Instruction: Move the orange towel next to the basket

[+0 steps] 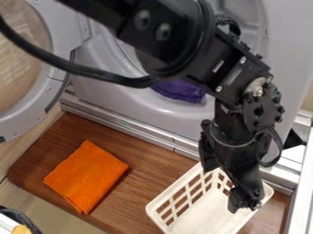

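Though brown, board [143,183] beside pale machine [284,50]

On my screen, the basket [175,194] sits under my jaws, the towel [87,176] left of them — both on the board [149,188] — the machine [101,98] behind.

1 black arm from the top edge, bent downward, 2-finger gripper [226,188] hanging, fingers apart

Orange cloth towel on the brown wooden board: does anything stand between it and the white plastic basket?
Nothing visible does: the board lies between towel and basket. The black gripper hangs over the basket, not between them.
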Tool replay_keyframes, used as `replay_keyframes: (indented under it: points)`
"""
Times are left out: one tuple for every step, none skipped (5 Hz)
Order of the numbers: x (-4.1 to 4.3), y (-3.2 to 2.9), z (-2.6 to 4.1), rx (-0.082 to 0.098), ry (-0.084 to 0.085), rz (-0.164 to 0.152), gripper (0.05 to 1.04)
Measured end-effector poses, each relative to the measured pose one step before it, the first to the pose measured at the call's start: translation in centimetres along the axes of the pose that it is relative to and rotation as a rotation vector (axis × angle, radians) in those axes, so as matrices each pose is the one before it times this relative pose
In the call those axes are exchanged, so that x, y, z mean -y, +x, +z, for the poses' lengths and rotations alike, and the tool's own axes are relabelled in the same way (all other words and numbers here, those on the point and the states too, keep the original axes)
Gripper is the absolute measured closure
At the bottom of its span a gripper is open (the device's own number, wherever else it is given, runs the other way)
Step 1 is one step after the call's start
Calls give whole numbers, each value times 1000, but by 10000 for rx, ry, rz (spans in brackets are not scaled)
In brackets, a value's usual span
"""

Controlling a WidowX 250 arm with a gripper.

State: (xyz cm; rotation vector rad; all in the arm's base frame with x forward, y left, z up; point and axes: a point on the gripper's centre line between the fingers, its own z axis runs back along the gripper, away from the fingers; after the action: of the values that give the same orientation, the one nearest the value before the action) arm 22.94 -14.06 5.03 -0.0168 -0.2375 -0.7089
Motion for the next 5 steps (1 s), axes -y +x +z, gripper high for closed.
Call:
replay_keyframes:
  points:
    - [138,-675,-579,-285,-76,39,83]
    - [-2765,-3041,-90,-318,129,1380,83]
    - [-2536,-2222,-15,63,10,950,83]
    - [-3708,-1612,465,189,142,1264,83]
    - [-3777,-1727,-703,96,110,1351,83]
